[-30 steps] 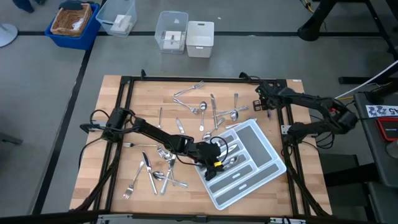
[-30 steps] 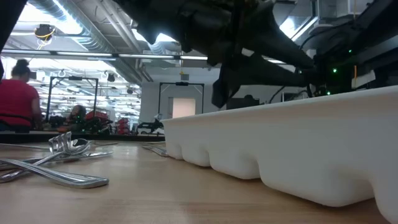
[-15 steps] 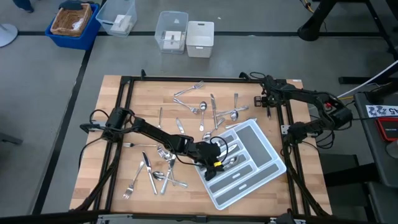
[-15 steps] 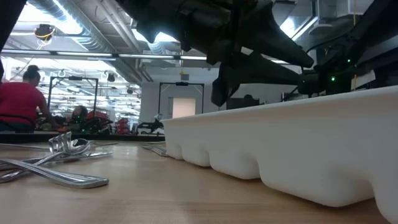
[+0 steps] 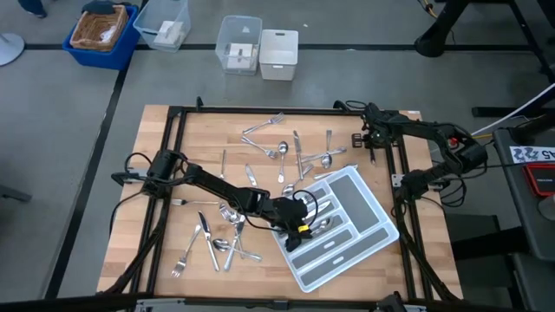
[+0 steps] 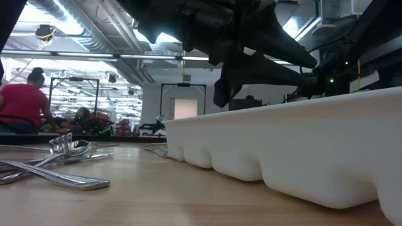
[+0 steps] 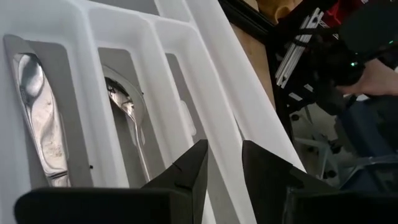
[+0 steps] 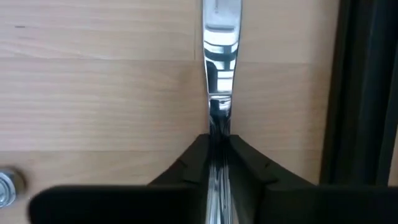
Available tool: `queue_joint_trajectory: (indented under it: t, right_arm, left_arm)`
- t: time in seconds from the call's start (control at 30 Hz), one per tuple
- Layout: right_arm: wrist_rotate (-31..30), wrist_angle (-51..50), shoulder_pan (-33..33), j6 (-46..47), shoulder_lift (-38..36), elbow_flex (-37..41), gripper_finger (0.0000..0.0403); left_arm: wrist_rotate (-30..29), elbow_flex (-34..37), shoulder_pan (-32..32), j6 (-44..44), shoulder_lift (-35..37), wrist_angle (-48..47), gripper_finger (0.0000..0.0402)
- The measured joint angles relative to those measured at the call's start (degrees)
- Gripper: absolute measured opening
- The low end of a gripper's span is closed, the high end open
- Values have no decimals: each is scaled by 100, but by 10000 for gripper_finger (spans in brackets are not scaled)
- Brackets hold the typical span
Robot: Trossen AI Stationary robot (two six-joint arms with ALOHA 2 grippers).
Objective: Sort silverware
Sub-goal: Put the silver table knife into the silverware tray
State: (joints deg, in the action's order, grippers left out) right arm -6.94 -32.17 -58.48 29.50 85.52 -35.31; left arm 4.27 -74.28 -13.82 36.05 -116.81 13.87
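Note:
The light grey tray (image 5: 364, 208) lies slanted at the table's near right. My left gripper (image 5: 303, 227) hovers over its near left end, open, with nothing between its fingers (image 7: 224, 168). A knife and a spoon lie in separate tray compartments. Loose silverware lies on the wood at the far middle (image 5: 286, 147) and the near left (image 5: 217, 238). My right gripper (image 5: 373, 139) is at the far right corner, pointing down and shut on one slim shiny piece of silverware (image 8: 219, 37). What kind of piece it is does not show. My right gripper pinches the slim silver piece between its two fingers, across the piece's narrow stem (image 8: 219, 121). The fingers come from above, pointing down. The piece runs straight out from the fingertips over the wooden table top; I cannot tell whether it is lifted.
A black frame rail (image 8: 360, 93) (image 5: 403, 173) runs close beside the right gripper. Clear boxes (image 5: 239, 43) and a blue bin (image 5: 100, 33) stand beyond the far edge. Forks (image 6: 56, 163) lie left of the tray wall (image 6: 282, 144) in the low view. A person (image 6: 22, 103) is in the room behind.
My right arm has drawn in toward the far right corner, and its gripper has shifted slightly that way and come down toward the table.

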Motion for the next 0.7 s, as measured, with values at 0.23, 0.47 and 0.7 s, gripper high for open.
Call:
queue_joint_trajectory:
  t: [0.23,0.47,0.7]
  right_arm:
    - [108,-84,-2,-3,-143,38,36]
    - [409,-129,-15,0,-245,59,40]
    - [596,-307,-15,1,-252,-34,40]
  left_arm:
    - [55,0,0,6,0,2,88]
    - [527,4,87,6,144,-44,88]
    - [561,4,157,-51,406,-215,88]
